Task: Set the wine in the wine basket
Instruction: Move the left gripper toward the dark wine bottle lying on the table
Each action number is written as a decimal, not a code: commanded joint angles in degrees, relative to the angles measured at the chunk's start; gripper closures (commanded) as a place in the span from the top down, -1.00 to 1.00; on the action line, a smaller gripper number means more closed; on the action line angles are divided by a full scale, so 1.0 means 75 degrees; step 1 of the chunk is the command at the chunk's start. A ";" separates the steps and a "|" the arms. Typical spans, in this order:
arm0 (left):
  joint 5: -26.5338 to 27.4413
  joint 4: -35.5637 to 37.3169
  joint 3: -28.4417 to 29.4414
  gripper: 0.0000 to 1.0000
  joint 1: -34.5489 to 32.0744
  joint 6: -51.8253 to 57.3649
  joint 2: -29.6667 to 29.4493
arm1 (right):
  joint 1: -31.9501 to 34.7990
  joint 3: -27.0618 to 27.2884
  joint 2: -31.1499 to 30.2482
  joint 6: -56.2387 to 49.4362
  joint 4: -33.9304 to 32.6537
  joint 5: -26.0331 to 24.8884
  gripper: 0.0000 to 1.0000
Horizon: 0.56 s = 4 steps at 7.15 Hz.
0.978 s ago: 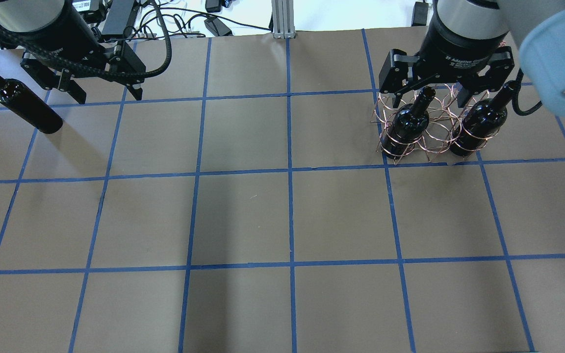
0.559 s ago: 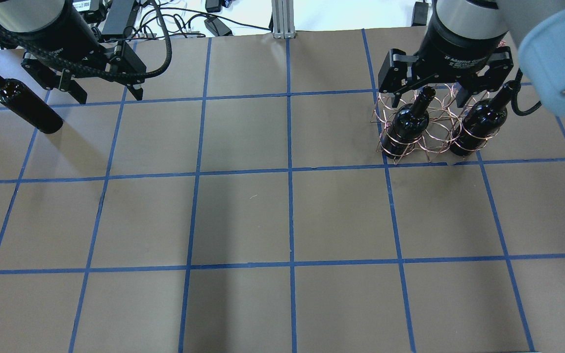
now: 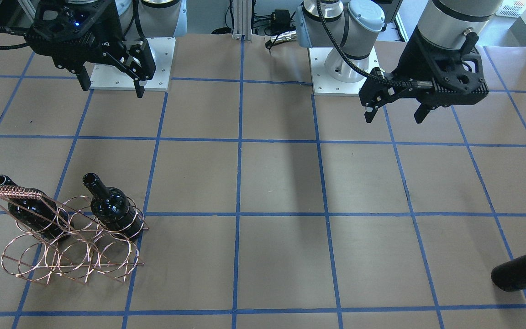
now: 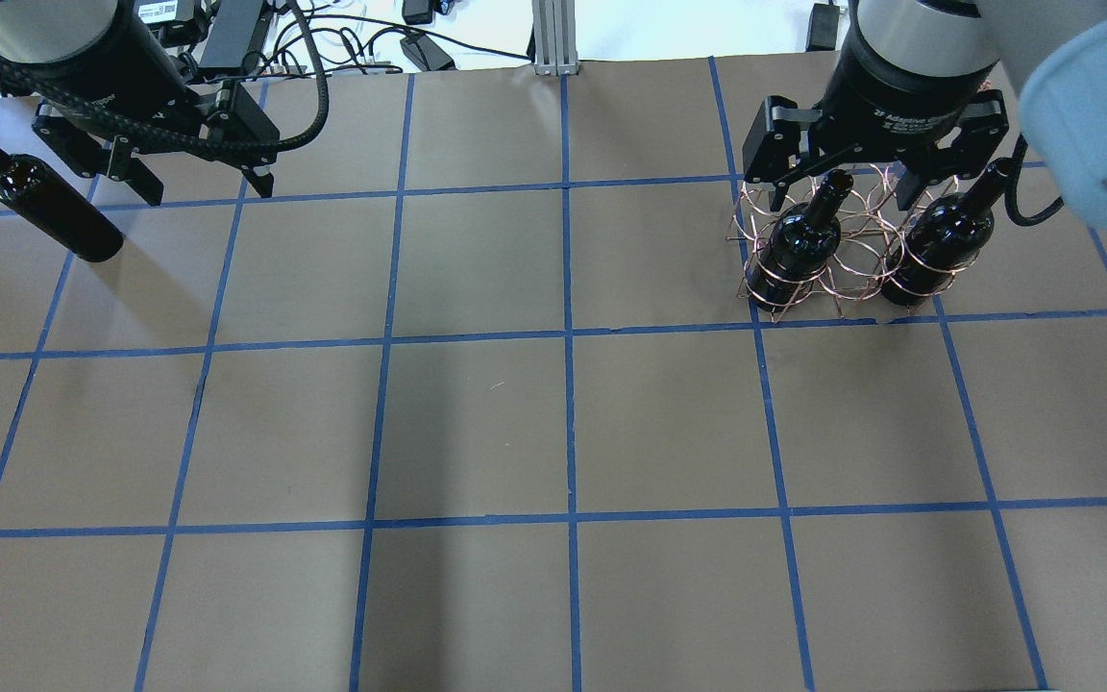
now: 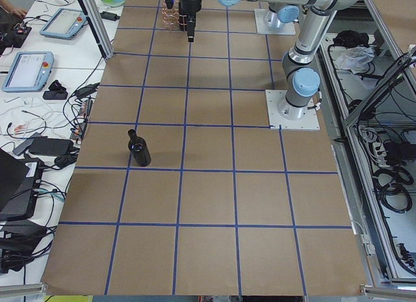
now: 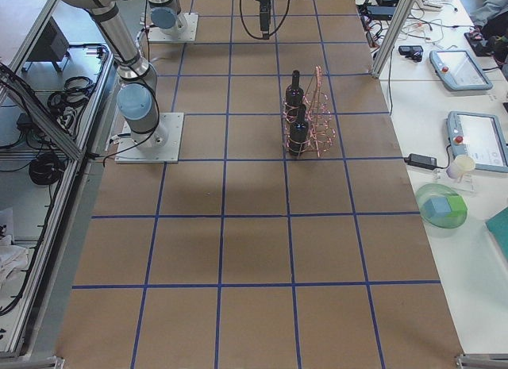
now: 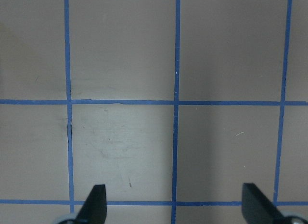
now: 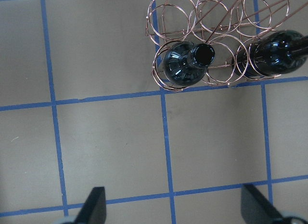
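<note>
Two glossy black bottles (image 4: 800, 252) in copper-wire basket (image 3: 69, 261); third bottle (image 4: 54, 207) apart; left gripper (image 3: 394, 119), right gripper (image 3: 111, 90) agape, empty.

— The arms (image 3: 448, 23)?
— Silver tubes, pale-blue joint caps (image 3: 367, 13), white screwed base plates (image 3: 160, 59).
— Left claw (image 3: 394, 119), right claw (image 3: 112, 90)?
— Both black, angular, two-fingered. A black cable (image 4: 328, 91) loops beside the left claw.

This is a robotics lab. In the exterior left view, arm bases (image 5: 294, 113) are bolted on a table (image 5: 208, 198) with a blue tape grid (image 5: 184, 125), teach pendants (image 5: 26, 69) lie at nine o'clock, and cables (image 5: 390, 178) at three o'clock.
</note>
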 commanded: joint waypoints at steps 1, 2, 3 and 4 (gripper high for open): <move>-0.0005 -0.0003 0.0006 1.00 -0.0036 -0.0009 0.0001 | 0.0014 0.0000 -0.0016 -0.0015 0.0004 -0.0009 1.00; -0.0005 -0.0003 0.0006 1.00 0.0056 -0.0009 0.0012 | 0.0014 0.0000 -0.0004 -0.0016 0.0004 0.0002 1.00; 0.0006 -0.0014 0.0064 1.00 0.0139 -0.0020 0.0035 | 0.0014 0.0000 -0.0004 -0.0016 0.0004 0.0002 1.00; -0.0028 -0.0003 0.0041 1.00 0.0464 0.0003 0.0001 | 0.0014 0.0000 -0.0004 -0.0016 0.0004 0.0014 1.00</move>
